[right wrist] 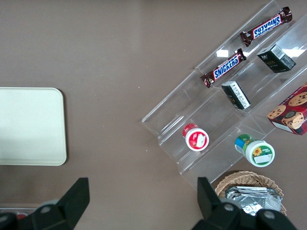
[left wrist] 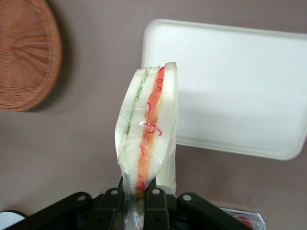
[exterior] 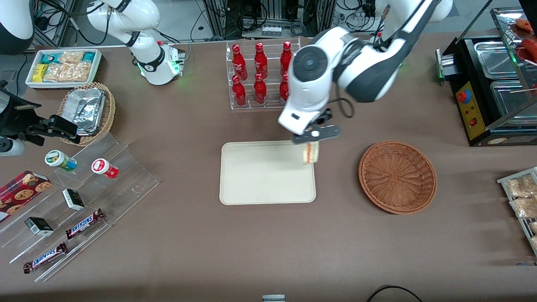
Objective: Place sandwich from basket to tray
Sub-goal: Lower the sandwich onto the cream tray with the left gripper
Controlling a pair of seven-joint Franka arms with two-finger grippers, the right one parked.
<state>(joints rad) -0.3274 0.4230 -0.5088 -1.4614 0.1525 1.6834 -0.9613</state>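
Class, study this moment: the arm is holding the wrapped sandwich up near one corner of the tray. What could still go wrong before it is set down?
1. The gripper pinches only one narrow end of the sandwich, so it could slip or swing.
2. It hangs over the edge of the tray nearest the basket; released now, it might land half off the rim.
3. Dropped on its edge, it may topple.

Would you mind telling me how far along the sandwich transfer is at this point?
Done: the round reddish-brown wicker basket holds nothing, so the pick is finished. In hand: the left arm's gripper has its jaws shut on the wrapped triangular white-bread sandwich, which hangs above the edge of the flat cream rectangular tray nearest the basket. Left: lowering it onto the tray and letting go.
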